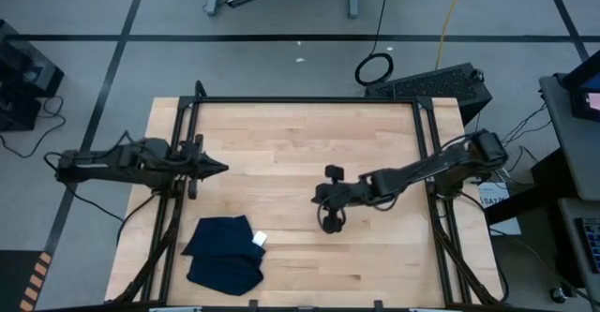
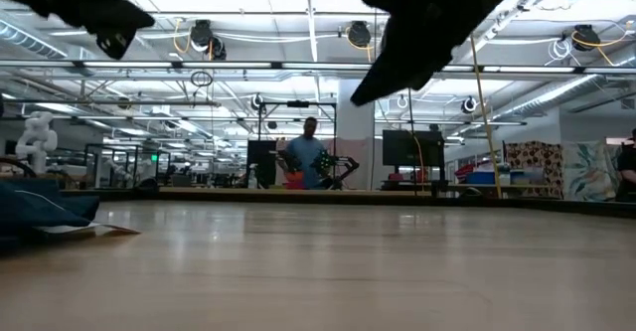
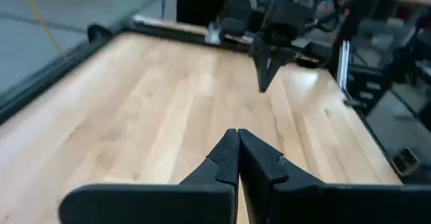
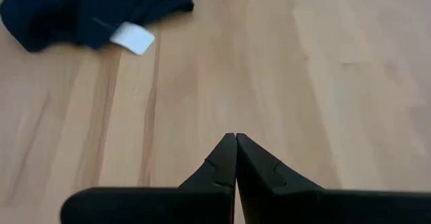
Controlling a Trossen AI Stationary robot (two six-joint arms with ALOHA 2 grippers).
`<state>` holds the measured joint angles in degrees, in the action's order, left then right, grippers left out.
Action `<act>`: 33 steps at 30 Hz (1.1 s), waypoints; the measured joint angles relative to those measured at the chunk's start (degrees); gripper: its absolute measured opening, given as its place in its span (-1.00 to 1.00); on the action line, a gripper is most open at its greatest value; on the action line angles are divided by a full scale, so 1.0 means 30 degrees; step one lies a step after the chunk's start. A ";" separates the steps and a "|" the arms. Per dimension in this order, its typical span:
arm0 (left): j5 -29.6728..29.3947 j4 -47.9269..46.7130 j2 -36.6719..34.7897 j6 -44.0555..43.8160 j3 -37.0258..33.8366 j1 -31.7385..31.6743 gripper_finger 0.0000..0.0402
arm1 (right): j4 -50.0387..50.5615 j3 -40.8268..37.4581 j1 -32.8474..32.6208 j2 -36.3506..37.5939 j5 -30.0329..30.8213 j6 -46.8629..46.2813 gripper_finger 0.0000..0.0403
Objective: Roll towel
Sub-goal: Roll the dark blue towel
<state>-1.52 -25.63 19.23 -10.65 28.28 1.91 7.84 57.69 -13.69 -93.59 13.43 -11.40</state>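
Left end effector [image 1: 221, 170] closed, aloft; right end effector [image 1: 330, 226] closed, mid-table.

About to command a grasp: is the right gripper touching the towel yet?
Apart. The high view shows bare table between the right gripper and the towel.

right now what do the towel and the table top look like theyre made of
The towel looks like soft, thin woven cloth, dark navy and matte: it lies crumpled in loose folds, with a small white tag at one edge. The table top looks like light wood, probably butcher-block planks with a smooth sealed finish: parallel grain strips show, and it reflects light faintly.
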 joint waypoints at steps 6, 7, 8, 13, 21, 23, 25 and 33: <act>0.0937 -0.4942 0.4806 -0.1191 0.3961 0.0689 -0.72 | -0.1389 0.0000 -0.0147 -0.1886 -0.0006 -0.0063 -1.00; 0.1040 -0.5547 0.5588 -0.1416 0.4163 0.0851 -0.66 | -0.1434 0.0000 -0.0155 -0.2065 0.0000 -0.0129 -1.00; 0.1174 -0.6012 0.6409 -0.1727 0.4195 0.1042 -0.60 | -0.1551 0.0000 -0.0155 -0.2245 0.0000 -0.0220 -1.00; 0.2791 -0.7745 1.0838 -0.2154 0.4173 0.2424 -0.35 | -0.2359 0.0000 -0.0261 -0.2555 -0.0002 -0.0472 -1.00; 0.3949 -0.5708 1.6368 -0.2194 0.4181 0.4778 -0.27 | -0.2866 0.0007 -0.0503 -0.2541 0.0003 -0.0350 -1.00; 0.3949 -0.5079 1.7219 -0.2199 0.4181 0.5255 -0.27 | -0.2864 0.0007 -0.0577 -0.2541 0.0003 -0.0350 -1.00; 0.3949 -0.4391 1.7903 -0.2232 0.4181 0.5663 -0.27 | -0.2942 0.0007 -0.0659 -0.2541 0.0007 -0.0314 -1.00; 0.3056 -0.2735 1.9570 -0.1837 0.4188 0.6546 -0.27 | -0.3046 0.0007 -0.0855 -0.2541 0.0000 0.0015 -1.00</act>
<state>7.65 -33.84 77.94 -16.16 40.84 21.55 -1.29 57.71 -16.25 -101.21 13.43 -11.35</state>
